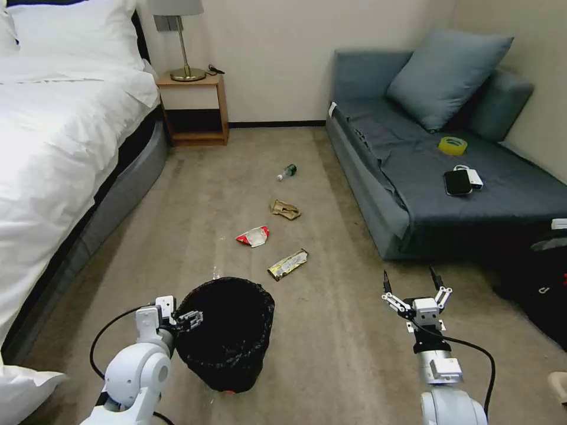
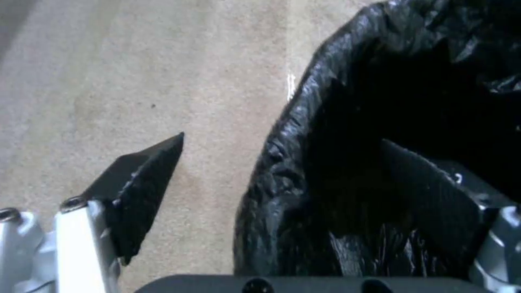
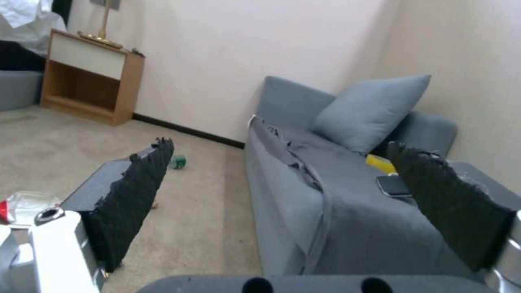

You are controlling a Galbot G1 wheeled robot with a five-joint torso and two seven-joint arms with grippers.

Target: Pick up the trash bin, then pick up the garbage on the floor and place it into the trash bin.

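The trash bin (image 1: 227,330) with its glossy black liner stands on the carpet at the near left. My left gripper (image 1: 190,319) is open at its left rim. In the left wrist view the left gripper (image 2: 282,138) straddles the trash bin's (image 2: 336,81) rim, one finger outside and one inside. The garbage lies beyond on the floor: a yellow-black wrapper (image 1: 288,264), a red-white wrapper (image 1: 254,236), a tan paper wad (image 1: 285,209) and a small green-capped bottle (image 1: 287,172) (image 3: 178,161). My right gripper (image 1: 409,273) (image 3: 279,142) hovers open and empty to the right of the bin.
A white bed (image 1: 53,153) runs along the left and a grey sofa (image 1: 378,206) along the right, with a yellow tape roll (image 1: 452,144) and a black phone (image 1: 458,182) on it. A wooden nightstand (image 1: 195,109) stands at the back wall. A black backpack (image 1: 543,289) sits far right.
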